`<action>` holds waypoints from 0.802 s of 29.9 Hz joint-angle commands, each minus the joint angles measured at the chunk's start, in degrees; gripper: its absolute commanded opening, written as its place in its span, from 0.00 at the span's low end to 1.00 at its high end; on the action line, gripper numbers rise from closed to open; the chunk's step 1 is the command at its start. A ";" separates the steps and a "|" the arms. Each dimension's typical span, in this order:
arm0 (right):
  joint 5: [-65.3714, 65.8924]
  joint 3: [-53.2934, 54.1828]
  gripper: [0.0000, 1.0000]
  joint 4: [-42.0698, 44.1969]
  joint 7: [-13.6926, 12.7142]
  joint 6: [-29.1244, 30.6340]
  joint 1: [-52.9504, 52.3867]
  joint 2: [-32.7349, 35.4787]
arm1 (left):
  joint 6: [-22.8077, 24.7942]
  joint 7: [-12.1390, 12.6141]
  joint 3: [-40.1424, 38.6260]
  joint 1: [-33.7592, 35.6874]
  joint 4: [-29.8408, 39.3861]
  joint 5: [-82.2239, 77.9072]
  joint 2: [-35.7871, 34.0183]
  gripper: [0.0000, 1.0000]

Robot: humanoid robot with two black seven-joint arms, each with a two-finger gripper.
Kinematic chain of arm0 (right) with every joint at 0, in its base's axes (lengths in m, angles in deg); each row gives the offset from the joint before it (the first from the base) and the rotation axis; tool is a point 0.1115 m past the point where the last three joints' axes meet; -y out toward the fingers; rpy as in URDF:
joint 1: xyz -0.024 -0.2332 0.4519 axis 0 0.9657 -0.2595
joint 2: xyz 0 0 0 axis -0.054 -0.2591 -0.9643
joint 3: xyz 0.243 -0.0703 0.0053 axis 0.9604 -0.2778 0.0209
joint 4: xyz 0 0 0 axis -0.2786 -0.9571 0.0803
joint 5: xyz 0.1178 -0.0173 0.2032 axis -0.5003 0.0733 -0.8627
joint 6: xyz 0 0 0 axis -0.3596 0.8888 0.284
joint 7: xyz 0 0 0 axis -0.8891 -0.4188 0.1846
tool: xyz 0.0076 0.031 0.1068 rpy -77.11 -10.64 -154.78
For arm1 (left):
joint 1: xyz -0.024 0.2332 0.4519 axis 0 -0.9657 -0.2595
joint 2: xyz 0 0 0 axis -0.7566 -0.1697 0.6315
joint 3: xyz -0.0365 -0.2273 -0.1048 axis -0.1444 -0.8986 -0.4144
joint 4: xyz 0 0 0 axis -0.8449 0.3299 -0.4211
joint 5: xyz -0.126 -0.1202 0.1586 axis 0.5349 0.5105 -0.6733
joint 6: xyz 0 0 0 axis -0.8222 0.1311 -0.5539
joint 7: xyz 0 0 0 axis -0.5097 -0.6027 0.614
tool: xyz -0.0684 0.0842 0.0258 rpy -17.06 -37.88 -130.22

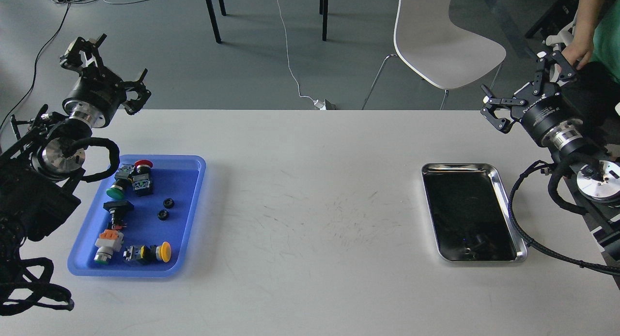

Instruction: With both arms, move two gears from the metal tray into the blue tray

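Note:
Two small black gears lie in the blue tray at the left, one just above the other. The metal tray sits at the right with nothing in it, only dark reflections in its bottom. My left gripper is open and empty, raised past the table's far left edge, above and left of the blue tray. My right gripper is open and empty, raised past the far right edge, above the metal tray.
Several colour-capped push buttons lie along the blue tray's left and front parts. A white chair stands behind the table. A person's hand is close to my right gripper. Bare white tabletop lies between the trays.

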State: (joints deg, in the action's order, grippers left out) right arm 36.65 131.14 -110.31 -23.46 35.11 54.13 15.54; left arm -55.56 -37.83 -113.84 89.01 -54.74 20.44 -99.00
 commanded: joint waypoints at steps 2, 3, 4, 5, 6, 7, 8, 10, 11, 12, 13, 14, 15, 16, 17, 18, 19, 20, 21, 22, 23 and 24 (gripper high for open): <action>0.07 -0.16 0.99 1.46 -0.07 -0.22 0.43 0.04 | 0.01 2.43 0.16 -0.01 0.02 0.13 -0.04 0.98; 0.07 -0.16 0.99 1.81 -0.07 -0.22 0.34 0.04 | 0.01 2.34 0.33 0.07 0.02 0.04 -0.04 0.98; 0.07 -0.16 0.99 1.81 -0.07 -0.22 0.34 0.04 | 0.01 2.17 0.33 0.07 0.02 -0.05 0.04 0.98; 0.07 -0.16 0.99 1.81 0.01 -0.22 0.34 0.04 | 0.01 2.08 0.33 0.07 0.02 -0.05 -0.04 0.98; 0.07 -0.16 0.99 1.81 0.02 -0.22 0.34 0.04 | 0.01 1.90 0.33 0.07 -0.07 -0.05 -0.04 0.98; 0.07 -0.16 0.99 1.81 0.02 -0.22 0.34 -0.05 | 0.01 1.38 0.33 0.07 -0.07 -0.14 0.04 0.98; 0.07 -0.16 0.99 1.81 0.02 -0.22 0.34 -0.13 | 0.01 0.85 0.33 0.07 -0.07 -0.14 0.05 0.98; 0.07 -0.16 0.99 1.81 0.02 -0.22 0.25 -0.31 | 0.01 0.32 0.33 0.07 -0.07 -0.14 0.05 0.98; 0.07 -0.16 0.99 1.81 0.02 -0.22 0.16 -0.31 | 0.01 0.23 0.33 0.07 -0.07 -0.14 0.13 0.98; 0.07 -0.16 0.99 1.81 0.02 -0.22 0.16 -0.31 | 0.01 0.23 0.33 0.07 0.02 -0.05 0.13 0.98; 0.07 -0.16 0.99 1.81 0.02 -0.22 0.16 -0.40 | 0.01 0.23 0.33 0.07 0.02 -0.14 0.22 0.98; 0.07 -0.16 0.99 1.81 0.02 -0.22 0.16 -0.40 | 0.01 0.23 0.33 0.07 0.02 -0.05 0.13 0.98; 0.07 -0.16 0.99 1.81 0.02 -0.22 0.16 -0.49 | 0.01 0.23 0.33 0.07 0.02 -0.14 0.13 0.98; 0.07 -0.16 0.99 1.81 0.02 -0.22 0.16 -0.49 | 0.01 0.23 0.33 0.07 0.02 -0.14 0.13 0.98; 0.07 -0.25 0.99 1.81 0.02 -0.22 0.16 -0.49 | 0.01 0.23 0.33 0.07 0.02 -0.14 0.13 0.98; 0.07 -0.42 0.99 1.81 0.02 -0.22 0.16 -0.57 | 0.01 0.23 0.33 0.07 0.02 -0.14 0.13 0.98; 0.07 -0.51 0.99 1.81 0.02 -0.30 0.25 -0.57 | 0.01 0.23 0.33 0.07 0.02 -0.14 0.13 0.98; 0.07 -0.60 0.99 1.81 0.02 -0.31 0.25 -0.57 | 0.01 0.23 0.33 0.07 0.02 -0.14 0.13 0.98; 0.07 -0.60 0.99 1.81 0.02 -0.31 0.25 -0.66 | 0.01 0.23 0.33 0.07 0.02 -0.14 0.13 0.98; 0.07 -0.60 0.99 1.81 0.02 -0.31 0.16 -0.66 | 0.01 0.14 0.33 0.07 0.02 -0.14 0.13 0.98; 0.07 -0.60 0.99 1.73 0.02 -0.31 0.16 -0.66 | 0.01 0.14 0.33 0.07 0.02 -0.14 0.13 0.98; 0.07 -0.60 0.99 1.73 0.02 -0.31 0.16 -0.66 | 0.01 0.14 0.33 0.07 0.02 -0.14 0.22 0.98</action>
State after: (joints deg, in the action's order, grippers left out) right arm 36.72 130.57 -108.48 -23.44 34.81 54.31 14.91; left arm -55.56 -37.65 -113.51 89.11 -54.72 20.31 -98.86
